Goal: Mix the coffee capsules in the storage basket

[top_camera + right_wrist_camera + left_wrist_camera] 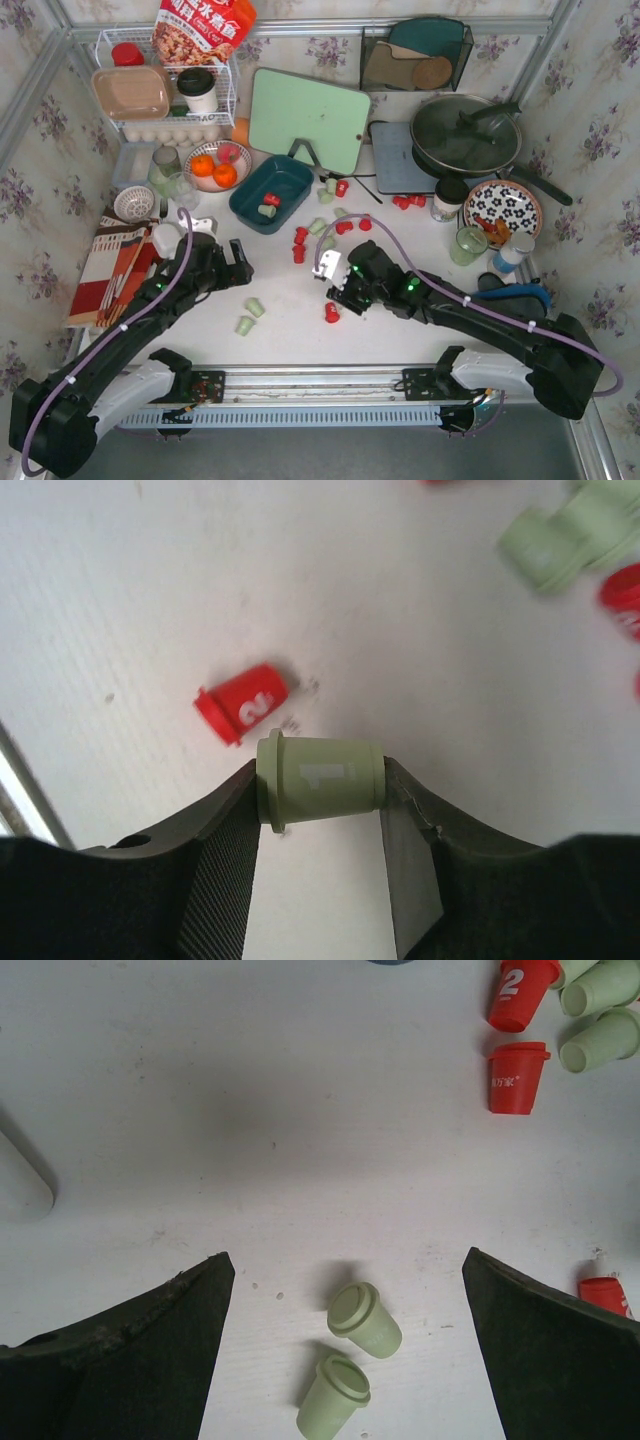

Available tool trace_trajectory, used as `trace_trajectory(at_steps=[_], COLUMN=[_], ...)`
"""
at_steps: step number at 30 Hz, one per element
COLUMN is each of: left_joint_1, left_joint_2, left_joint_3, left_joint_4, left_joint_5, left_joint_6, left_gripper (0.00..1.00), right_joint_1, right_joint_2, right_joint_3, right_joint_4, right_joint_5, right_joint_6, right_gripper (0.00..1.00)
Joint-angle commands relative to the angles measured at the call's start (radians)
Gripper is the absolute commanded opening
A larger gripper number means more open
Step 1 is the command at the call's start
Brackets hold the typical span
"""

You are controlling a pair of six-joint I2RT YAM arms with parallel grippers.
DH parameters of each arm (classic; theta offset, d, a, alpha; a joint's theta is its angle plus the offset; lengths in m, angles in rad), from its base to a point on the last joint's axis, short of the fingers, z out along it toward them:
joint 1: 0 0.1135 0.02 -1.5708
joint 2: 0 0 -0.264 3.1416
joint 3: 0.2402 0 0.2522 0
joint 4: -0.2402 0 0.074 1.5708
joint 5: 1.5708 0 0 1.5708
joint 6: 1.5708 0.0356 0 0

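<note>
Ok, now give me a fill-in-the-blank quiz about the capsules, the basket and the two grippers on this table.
1. The right gripper is closed on a capsule coloured pale ___.
2. The red capsule lying beyond it bears the digit ___.
3. Near the open left gripper lie ___ pale green capsules, close together.
4. The storage basket holds one green capsule and one ___ one.

Missing words: green; 2; two; red.
</note>
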Motion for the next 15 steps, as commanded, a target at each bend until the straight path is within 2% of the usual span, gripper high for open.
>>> trace_trajectory(at_steps=[1,5,9,15], left_joint_1=[0.000,0.000,0.000,0.001], left_joint_2=[-0.020,-0.051,-0.115,-0.158], left_joint_3=[0.005,-0.004,-0.025,-0.042], left_joint_4=[0.002,0.000,0.000,0.000], left_joint_5=[-0.004,-0.010,-0.035,-0.050], left_joint_6=[-0.009,-0.015,-0.024,-0.027], left_gripper=[0.99,0.99,0.99,0.99], right_joint_1=[0.000,0.001,0.001,-0.024], right_joint_2=[-0.038,0.034,0.217,0.549], right_joint_3=[0.029,0.055,0.146,0.409], right_joint_4=[0.159,0.442,0.685,0.845], right_joint_5=[0.068,0.024,0.080,0.087], right_joint_6=[0.016,0.063,0.075,0.025], right_gripper=[0.25,0.23,0.22,0.20])
